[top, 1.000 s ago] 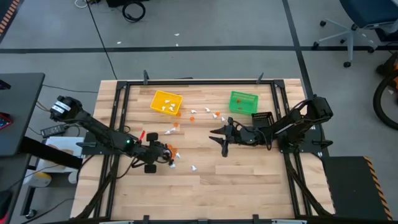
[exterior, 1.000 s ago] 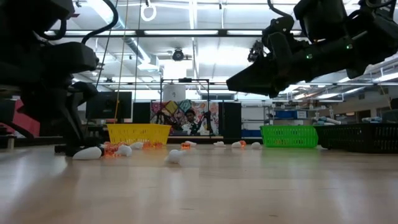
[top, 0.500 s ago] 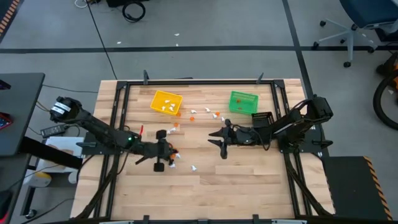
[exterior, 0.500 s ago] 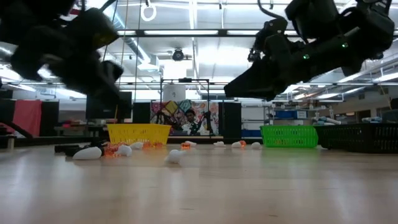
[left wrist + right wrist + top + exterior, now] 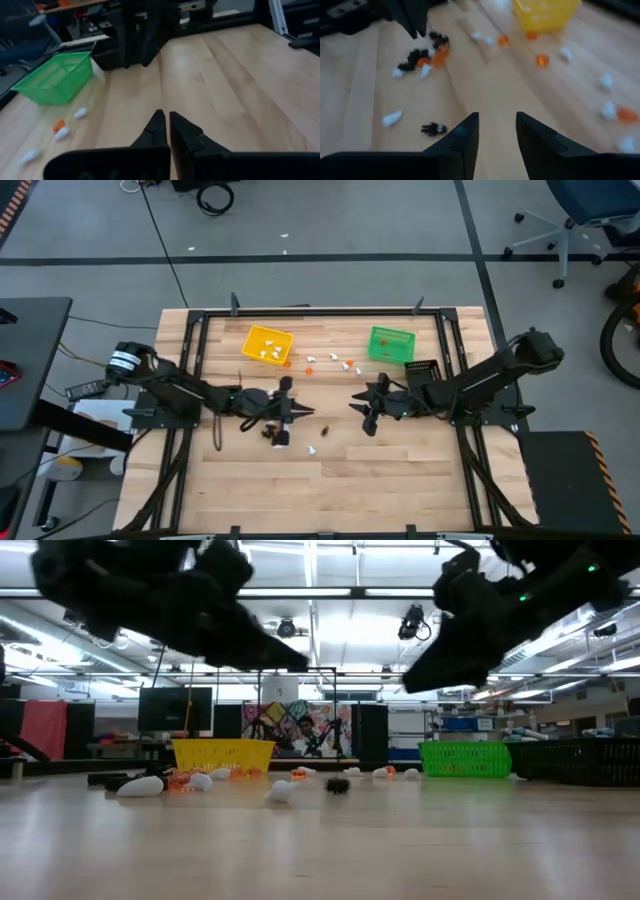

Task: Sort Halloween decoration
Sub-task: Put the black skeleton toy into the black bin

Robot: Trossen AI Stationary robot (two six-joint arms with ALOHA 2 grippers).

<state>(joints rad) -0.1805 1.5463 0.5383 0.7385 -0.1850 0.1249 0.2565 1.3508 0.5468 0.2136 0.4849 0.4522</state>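
A: What's on the left?
B: The left gripper (image 5: pixel 296 411) hangs over the table (image 5: pixel 400 480) near its middle, fingers (image 5: pixel 156 129) pressed together on nothing. Back under its wrist lies a clump of trinkets (image 5: pixel 273 432) in black, orange and white; a lone black one (image 5: pixel 325 430) lies a little to the right.

A: And behind?
B: A yellow bin (image 5: pixel 267 345) with white pieces inside, more trinkets scattered between it and the green bin (image 5: pixel 392 344). A black bin (image 5: pixel 421 369) sits just beside the green one.

A: The right side?
B: The right gripper (image 5: pixel 362 408) hovers above the table facing the left one, fingers (image 5: pixel 462 137) apart, holding nothing.
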